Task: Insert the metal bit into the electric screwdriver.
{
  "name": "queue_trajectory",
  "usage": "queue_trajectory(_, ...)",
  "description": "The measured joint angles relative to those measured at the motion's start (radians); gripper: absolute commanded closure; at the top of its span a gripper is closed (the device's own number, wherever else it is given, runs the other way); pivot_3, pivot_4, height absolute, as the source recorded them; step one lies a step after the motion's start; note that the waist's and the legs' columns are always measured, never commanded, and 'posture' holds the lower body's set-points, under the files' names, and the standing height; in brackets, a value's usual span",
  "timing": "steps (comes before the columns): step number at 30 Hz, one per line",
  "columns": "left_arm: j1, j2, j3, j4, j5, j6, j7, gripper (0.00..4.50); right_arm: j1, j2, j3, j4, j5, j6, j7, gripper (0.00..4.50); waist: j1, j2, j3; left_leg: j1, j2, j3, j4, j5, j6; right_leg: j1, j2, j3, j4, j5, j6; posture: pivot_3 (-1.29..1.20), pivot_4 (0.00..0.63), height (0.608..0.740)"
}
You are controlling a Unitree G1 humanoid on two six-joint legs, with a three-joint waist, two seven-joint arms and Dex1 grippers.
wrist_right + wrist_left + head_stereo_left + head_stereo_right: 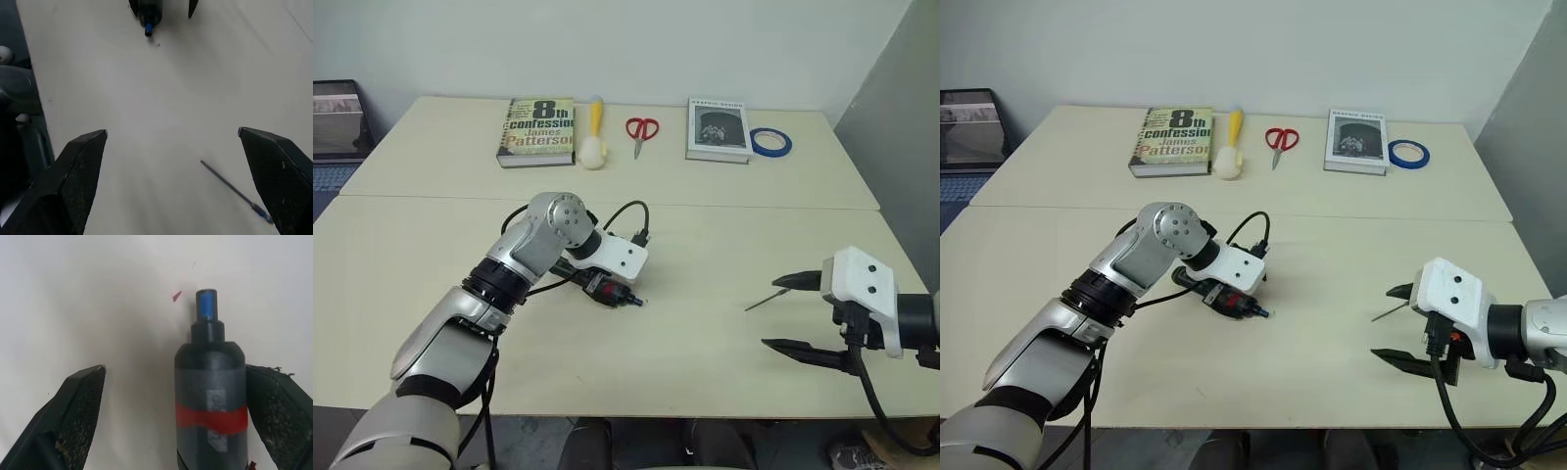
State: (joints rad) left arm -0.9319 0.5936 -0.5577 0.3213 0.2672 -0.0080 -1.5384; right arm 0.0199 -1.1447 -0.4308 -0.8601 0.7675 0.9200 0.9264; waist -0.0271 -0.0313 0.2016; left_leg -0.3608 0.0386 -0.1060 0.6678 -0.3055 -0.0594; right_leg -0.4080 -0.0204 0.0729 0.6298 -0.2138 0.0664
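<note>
The electric screwdriver (210, 382) lies on the table, black with a red band and a blue tip (206, 304). My left gripper (174, 369) points down over it, open, with the tool between the fingers and close against one finger (279, 406); the other finger (78, 401) stands well apart from it. In the head views the left hand covers most of the screwdriver (610, 291). The metal bit (766, 298), a thin grey rod, lies on the table to the right. My right gripper (770, 311) hovers open well above it, holding nothing; the bit (230, 188) lies between its spread fingers.
Along the far table stand a paperback (536, 130), a yellow-handled brush (595, 137), red scissors (642, 129), a second book (719, 129) and a blue tape roll (771, 142). A laptop (337, 122) sits far left. A seam (754, 206) joins the two tables.
</note>
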Motion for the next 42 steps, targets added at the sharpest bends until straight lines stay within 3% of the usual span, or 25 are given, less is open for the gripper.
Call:
queue_trajectory(5, 0.029, 0.017, 0.0, -0.019, 0.0, 0.022, -0.005, 0.03, -0.002, 0.033, -0.006, 0.015, 0.026, -0.041, 0.021, 0.0, 0.0, 0.0, 0.0, 0.0, 0.0, 0.0, 0.0, 0.0, 0.0, 0.0, 0.0, 0.0, 0.0, 0.0, 0.0, 0.0, 0.15, 0.74)
queue_trajectory(18, 0.037, 0.018, 0.0, -0.038, 0.0, 0.025, -0.007, 0.03, 0.066, 0.055, -0.174, 0.07, 0.046, -0.136, 0.119, 0.0, 0.0, 0.0, 0.0, 0.0, 0.0, 0.0, 0.0, 0.0, 0.0, 0.0, 0.0, 0.0, 0.0, 0.0, 0.0, 0.0, 0.15, 0.74)
queue_trajectory(42, 0.036, 0.022, 0.0, -0.037, 0.01, 0.022, -0.014, 0.03, 0.058, 0.078, -0.175, 0.078, 0.089, -0.18, 0.105, 0.0, 0.0, 0.0, 0.0, 0.0, 0.0, 0.0, 0.0, 0.0, 0.0, 0.0, 0.0, 0.0, 0.0, 0.0, 0.0, 0.0, 0.15, 0.74)
